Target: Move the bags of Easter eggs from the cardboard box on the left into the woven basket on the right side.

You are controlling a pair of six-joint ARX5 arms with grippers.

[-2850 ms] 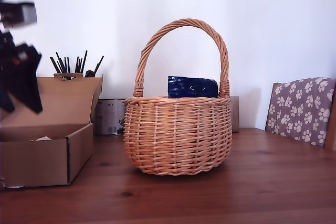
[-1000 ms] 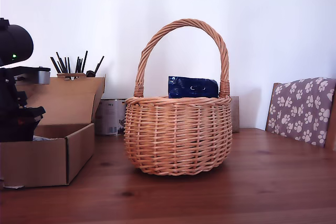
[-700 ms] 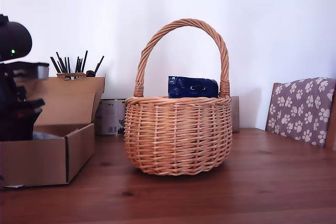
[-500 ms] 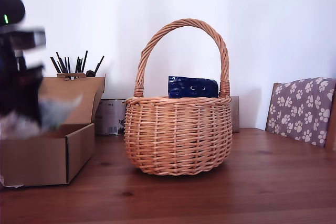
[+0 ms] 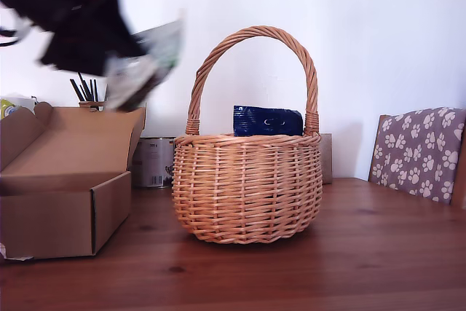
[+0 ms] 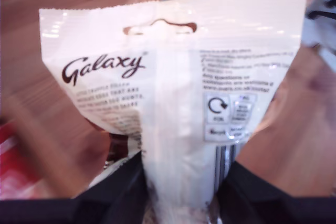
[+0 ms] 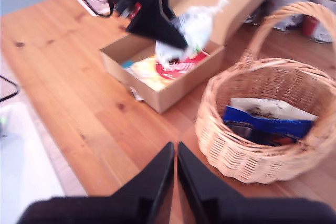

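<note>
Above the cardboard box, at the exterior view's left, my first gripper pinches a white bag by its lower edge; more bags lie in the box below it. Beside it, toward the exterior view's right, the woven basket holds a dark blue bag. My second gripper, jaws pressed together, hovers over bare table near the basket.
</note>
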